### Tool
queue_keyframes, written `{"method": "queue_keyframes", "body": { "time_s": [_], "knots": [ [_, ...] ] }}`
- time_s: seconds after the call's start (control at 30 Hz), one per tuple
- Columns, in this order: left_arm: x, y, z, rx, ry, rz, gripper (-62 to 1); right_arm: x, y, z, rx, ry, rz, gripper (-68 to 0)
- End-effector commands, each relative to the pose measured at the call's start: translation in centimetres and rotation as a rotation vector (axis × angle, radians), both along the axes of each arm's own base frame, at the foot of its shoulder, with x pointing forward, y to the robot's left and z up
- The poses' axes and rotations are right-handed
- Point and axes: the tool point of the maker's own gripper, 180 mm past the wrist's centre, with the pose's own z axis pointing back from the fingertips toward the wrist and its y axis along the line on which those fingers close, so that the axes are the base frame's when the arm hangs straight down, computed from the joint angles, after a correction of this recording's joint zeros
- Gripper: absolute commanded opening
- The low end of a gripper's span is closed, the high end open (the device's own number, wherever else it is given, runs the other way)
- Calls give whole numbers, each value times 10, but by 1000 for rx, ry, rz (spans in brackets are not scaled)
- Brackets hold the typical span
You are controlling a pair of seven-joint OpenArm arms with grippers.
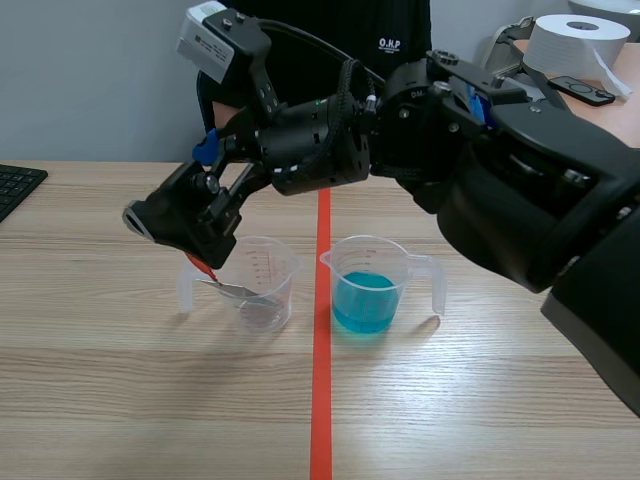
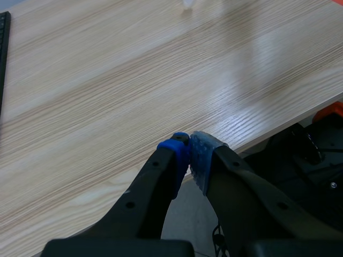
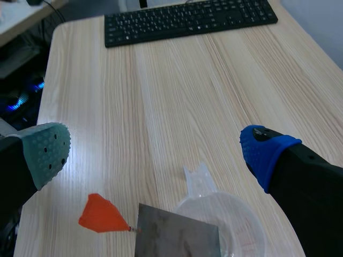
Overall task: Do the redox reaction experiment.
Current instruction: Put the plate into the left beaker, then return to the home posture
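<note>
My right end effector (image 3: 155,152) hangs released over the thin, slippery sheet (image 3: 177,238) in the clear cup (image 1: 272,268) at 9 o'clock of the blue cup (image 1: 365,300); I'd pinch its red tab (image 3: 99,215).

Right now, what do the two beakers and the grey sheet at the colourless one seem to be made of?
Clear beaker and blue-liquid beaker: likely transparent plastic, going by the slightly cloudy walls and the moulded handles and spouts. Grey sheet: probably metal, as it is thin and flat with a dull matte surface; which metal cannot be told. Its orange tag: perhaps plastic or tape, unclear.
</note>
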Motion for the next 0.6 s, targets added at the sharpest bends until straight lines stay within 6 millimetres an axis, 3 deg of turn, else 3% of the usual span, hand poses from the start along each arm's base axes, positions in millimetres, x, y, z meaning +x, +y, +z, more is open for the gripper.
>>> {"method": "queue_keyframes", "body": {
  "time_s": [0.0,0.17,0.37,0.57],
  "knots": [
    [1,2,7,-5,-24,3,-564,4,2,17,30,-36,12,4],
    [1,2,7,-5,-24,3,-564,16,-9,19,64,-35,-58,4],
    [1,2,7,-5,-25,3,-564,34,-47,37,196,-93,-195,4],
    [3,2,8,-7,-32,3,-564,24,-89,30,201,-129,-272,4]
  ]
}}
